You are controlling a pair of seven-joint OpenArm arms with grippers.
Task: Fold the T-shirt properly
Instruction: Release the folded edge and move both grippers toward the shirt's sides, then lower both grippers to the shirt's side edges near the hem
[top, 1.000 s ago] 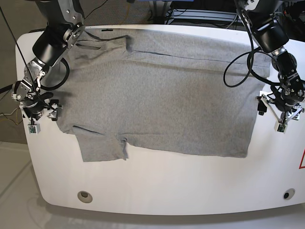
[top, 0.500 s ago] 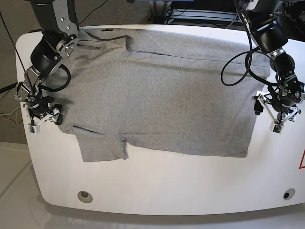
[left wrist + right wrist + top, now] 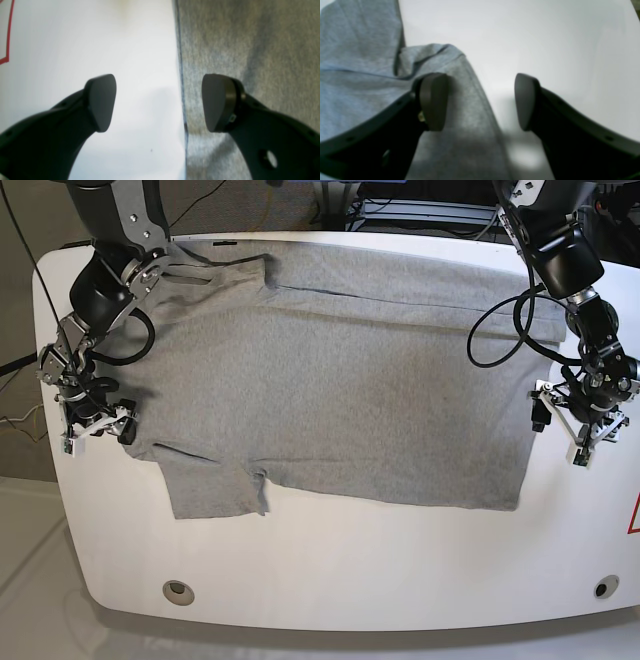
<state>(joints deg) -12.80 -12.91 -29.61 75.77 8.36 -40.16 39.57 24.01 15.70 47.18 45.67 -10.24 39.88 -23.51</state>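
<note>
The heather-grey T-shirt lies spread flat on the white table, plain side up, with one sleeve pointing to the front left. My left gripper stands open at the shirt's right edge. In the left wrist view one finger is over bare table and the other over the T-shirt. My right gripper is open at the shirt's left edge. In the right wrist view it straddles the hemmed edge of the T-shirt, nothing pinched.
A red marking sits at the table's right edge and also shows as the red line. Two round holes lie near the front edge. Black cables loop over the shirt's far right corner.
Both grippers have shifted inward, closing on the shirt's left and right edges. Both stay open. The shirt has not moved.
</note>
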